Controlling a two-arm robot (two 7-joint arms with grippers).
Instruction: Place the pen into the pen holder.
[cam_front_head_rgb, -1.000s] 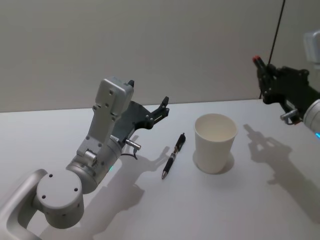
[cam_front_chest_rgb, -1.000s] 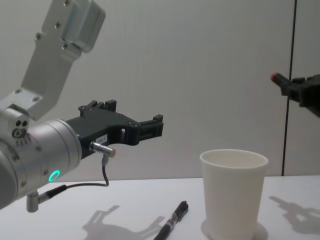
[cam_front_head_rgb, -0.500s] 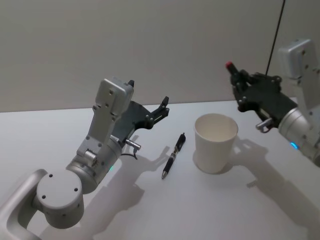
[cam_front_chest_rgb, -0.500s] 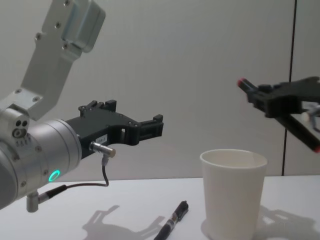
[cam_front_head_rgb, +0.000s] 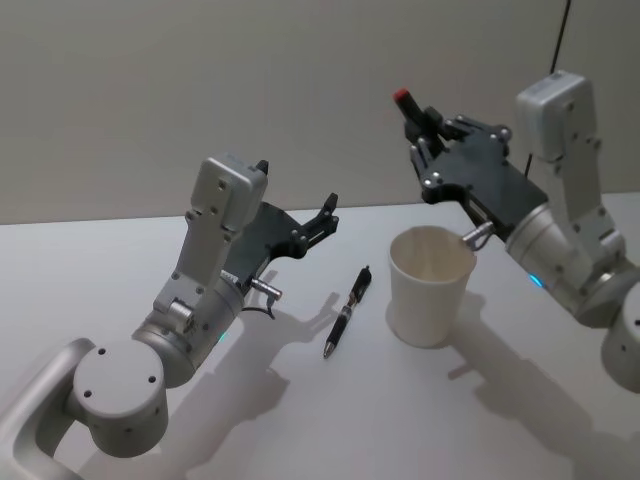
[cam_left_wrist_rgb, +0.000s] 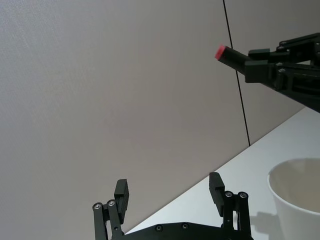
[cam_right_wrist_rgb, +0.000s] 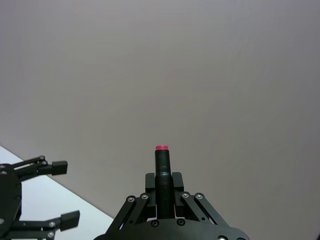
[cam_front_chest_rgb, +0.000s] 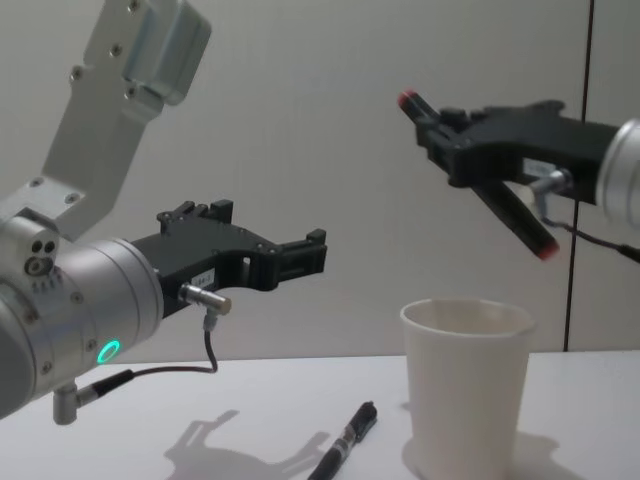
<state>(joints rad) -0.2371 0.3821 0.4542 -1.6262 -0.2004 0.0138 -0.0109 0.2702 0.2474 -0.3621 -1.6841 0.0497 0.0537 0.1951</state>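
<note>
A black pen with red ends (cam_front_chest_rgb: 515, 215) is held tilted in my right gripper (cam_front_chest_rgb: 436, 122), which is shut on it. Its lower red tip hangs a little above the rim of the pen holder, a white paper cup (cam_front_chest_rgb: 465, 390) standing upright on the table. From the head view, the right gripper (cam_front_head_rgb: 425, 145) is above and behind the cup (cam_front_head_rgb: 430, 290). A second black pen (cam_front_head_rgb: 346, 311) lies flat on the table just left of the cup. My left gripper (cam_front_head_rgb: 296, 185) hovers open above the table, left of that pen, holding nothing.
The white table (cam_front_head_rgb: 400, 420) has free room in front of the cup and the lying pen. A plain wall stands behind, with a thin black cable (cam_front_chest_rgb: 583, 170) running down it at the right.
My right arm has swung in from the right edge with the red-tipped pen and is now over the cup. The left arm, cup and lying pen have not moved.
</note>
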